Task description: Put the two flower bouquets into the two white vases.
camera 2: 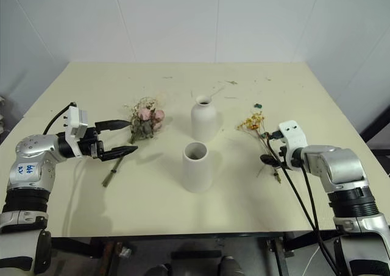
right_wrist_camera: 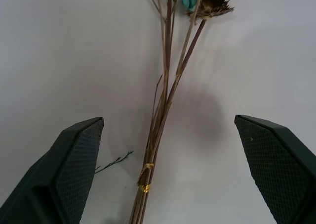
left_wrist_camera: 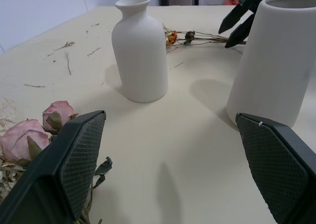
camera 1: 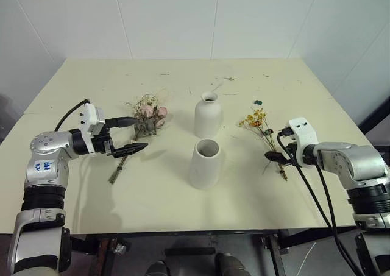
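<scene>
The right gripper (right_wrist_camera: 168,169), jaws wide, straddles the yellow bouquet's (camera 1: 263,130) thin stems lying flat on the table (camera 1: 164,191), which could slip a shallow pinch, while the left gripper (camera 1: 129,136) gapes beside the rose bouquet (camera 1: 148,116), vases (camera 1: 205,147) between them.

The pale yellow table (camera 1: 91,203) has small dry bits (camera 1: 228,78) scattered on its far part, well beyond both hands. White wall panels (camera 1: 183,20) stand behind it.
</scene>
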